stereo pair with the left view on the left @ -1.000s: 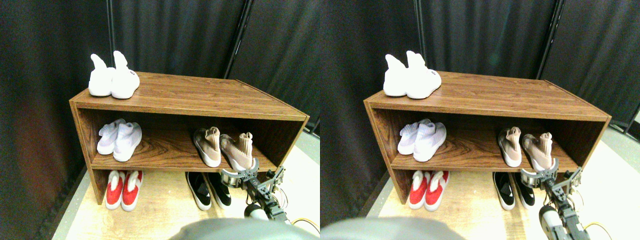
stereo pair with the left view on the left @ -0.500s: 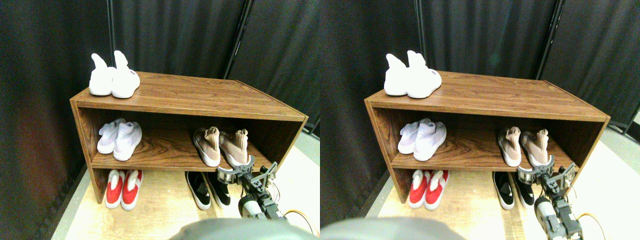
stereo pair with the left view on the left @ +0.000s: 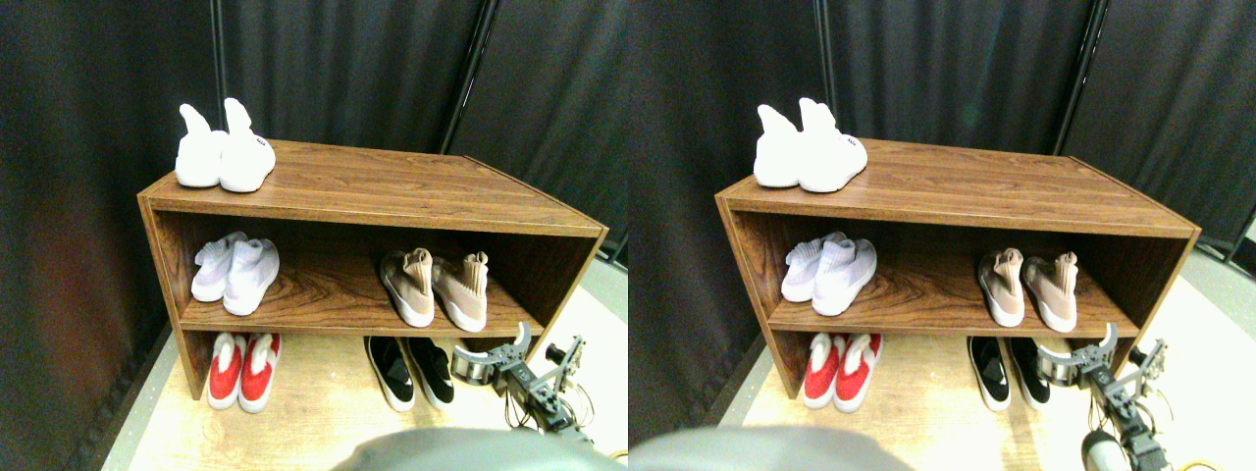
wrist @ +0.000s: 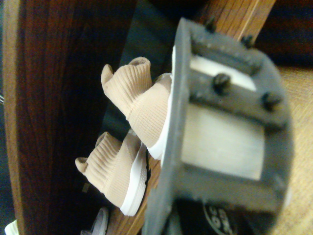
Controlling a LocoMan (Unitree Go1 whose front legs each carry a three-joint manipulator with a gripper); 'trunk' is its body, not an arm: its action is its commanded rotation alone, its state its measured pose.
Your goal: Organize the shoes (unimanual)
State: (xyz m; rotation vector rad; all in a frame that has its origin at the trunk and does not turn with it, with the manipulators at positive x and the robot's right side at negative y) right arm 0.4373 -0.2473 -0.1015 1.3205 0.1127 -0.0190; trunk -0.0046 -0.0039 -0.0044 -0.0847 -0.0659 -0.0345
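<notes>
The beige shoes sit side by side on the rack's middle shelf, the black shoes on the floor beneath; the right gripper hangs spread, empty, before the shelf edge

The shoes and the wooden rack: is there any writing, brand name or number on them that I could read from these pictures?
No text here can be read.
The all-white pair on top of the rack: a small dark mark on the right shoe's side, too small to read.
The beige-tan pair, the black pair, the pale pair and the red-and-white pair: no lettering visible.
The rack: plain wood grain, no label.
</notes>
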